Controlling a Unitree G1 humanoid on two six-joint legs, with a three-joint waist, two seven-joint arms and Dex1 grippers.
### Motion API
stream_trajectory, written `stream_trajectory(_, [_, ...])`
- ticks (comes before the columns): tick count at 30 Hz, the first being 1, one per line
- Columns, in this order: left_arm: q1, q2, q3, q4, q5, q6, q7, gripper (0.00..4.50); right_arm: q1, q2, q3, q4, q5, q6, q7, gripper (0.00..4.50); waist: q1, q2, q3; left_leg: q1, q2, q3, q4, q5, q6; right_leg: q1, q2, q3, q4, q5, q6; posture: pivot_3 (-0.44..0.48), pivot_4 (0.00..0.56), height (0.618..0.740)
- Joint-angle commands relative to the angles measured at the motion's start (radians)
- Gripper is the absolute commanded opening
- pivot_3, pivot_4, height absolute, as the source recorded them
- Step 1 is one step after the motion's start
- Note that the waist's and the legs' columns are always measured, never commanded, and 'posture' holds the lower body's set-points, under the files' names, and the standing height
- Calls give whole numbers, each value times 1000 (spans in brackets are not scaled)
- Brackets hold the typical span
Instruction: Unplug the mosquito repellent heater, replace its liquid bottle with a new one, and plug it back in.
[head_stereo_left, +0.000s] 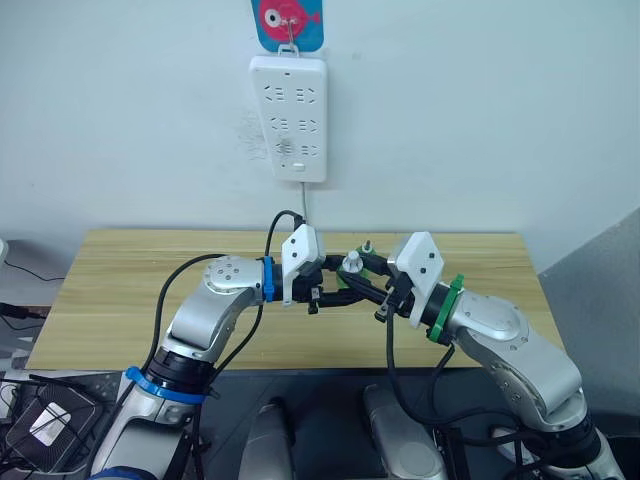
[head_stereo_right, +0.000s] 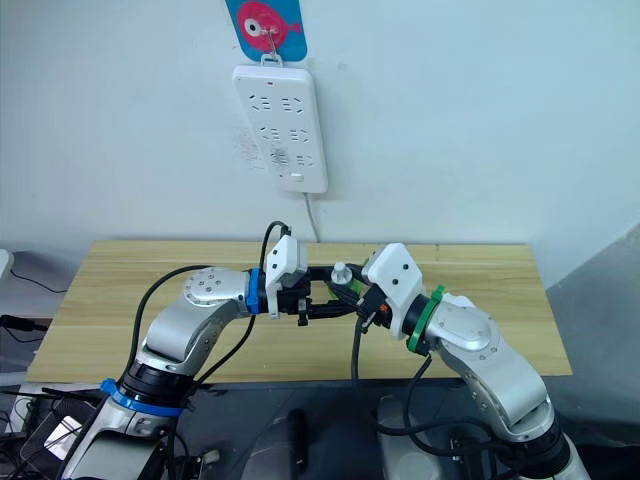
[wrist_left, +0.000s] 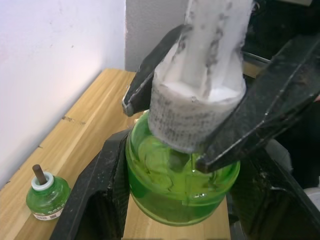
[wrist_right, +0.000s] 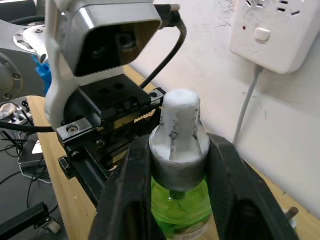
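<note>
Step in hand: removing the white cap (wrist_right: 179, 132) from the new green liquid bottle (wrist_left: 180, 185), judged from the grips.
Left hand (wrist_left: 165, 165): fingers closed on the bottle body, holding it above the counter (head_stereo_left: 130, 290), below the wall power strip (head_stereo_left: 290, 118).
Right hand (wrist_right: 177, 165): fingers clamping the cap collar.
Technique: keeping the bottle upright and the left grip firm; twisting at the cap alone, pulling along the wick axis to avoid spilling.
Heater: not identifiable; strip sockets appearing empty.
Left wrist view: showing a second, uncapped green bottle (wrist_left: 47, 197) standing on the counter near the wall.
Right wrist view: showing the strip's switch and cord.
</note>
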Motion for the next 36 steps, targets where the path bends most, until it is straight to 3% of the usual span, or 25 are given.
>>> stream_trajectory(1, [10, 41, -6, -78, -39, 13, -67, 2325, 11, -55, -15, 42, 60, -104, 169, 1078, -1, 0, 0, 0, 0, 0, 0, 0, 0, 0, 0, 0, 0, 0, 0, -247, 226, 740])
stream_trajectory(6, [24, 104, -35, -83, -24, -41, -176, 2325, -130, -200, 18, 294, 53, -320, 548, 1078, -5, 0, 0, 2, 0, 1, 0, 0, 0, 2, 0, 1, -1, 0, 0, -251, 222, 740])
stream_trajectory(11, [16, 100, -44, -60, -6, -85, -176, 2325, -221, -246, -8, 347, 163, -221, 663, 1078, -4, 0, -1, 8, 0, 2, -1, 0, 0, 7, 0, 1, -1, 0, 0, -232, 216, 740])
stream_trajectory(20, [23, 44, -26, -26, 7, -139, -95, 2325, -106, -265, -168, 143, 226, -143, 492, 4289, -2, 0, -1, 8, 0, 1, -3, 0, 1, 7, 0, 1, -1, -1, 1, -254, 222, 740])
stream_trajectory(21, [21, 37, -25, -20, 7, -147, -89, 2325, -94, -261, -174, 114, 224, -131, 462, 4486, -3, 1, -2, 8, 0, 1, -3, 0, 1, 7, 0, 1, -1, -1, 1, -258, 222, 740])
stream_trajectory(26, [14, -3, -41, 2, 10, -166, -69, 2325, -52, -163, -95, 22, 140, -97, 272, 4500, -7, 0, -4, 9, 0, 3, -2, 0, 1, 7, 0, 3, -1, -1, 1, -273, 220, 740])
stream_trajectory(31, [16, -15, -45, -7, 9, -162, -71, 2325, -36, -70, -51, 40, 57, -106, 139, 4500, -7, 1, -8, 9, 0, 5, -2, 0, 1, 7, 0, 4, -1, -1, 1, -275, 218, 740])
stream_trajectory(33, [21, -16, -47, -16, 8, -157, -68, 2325, -30, -40, -75, 52, 60, -95, 95, 4500, -7, 1, -10, 9, 0, 5, -2, 0, 1, 7, 0, 4, -1, -1, 1, -270, 219, 740])
stream_trajectory(36, [33, -4, -41, -21, 8, -148, -68, 2325, -6, -92, -151, 52, 94, -68, 120, 4500, -6, 1, -10, 9, 0, 5, -2, 0, 1, 7, 0, 4, -1, -1, 1, -271, 221, 740])
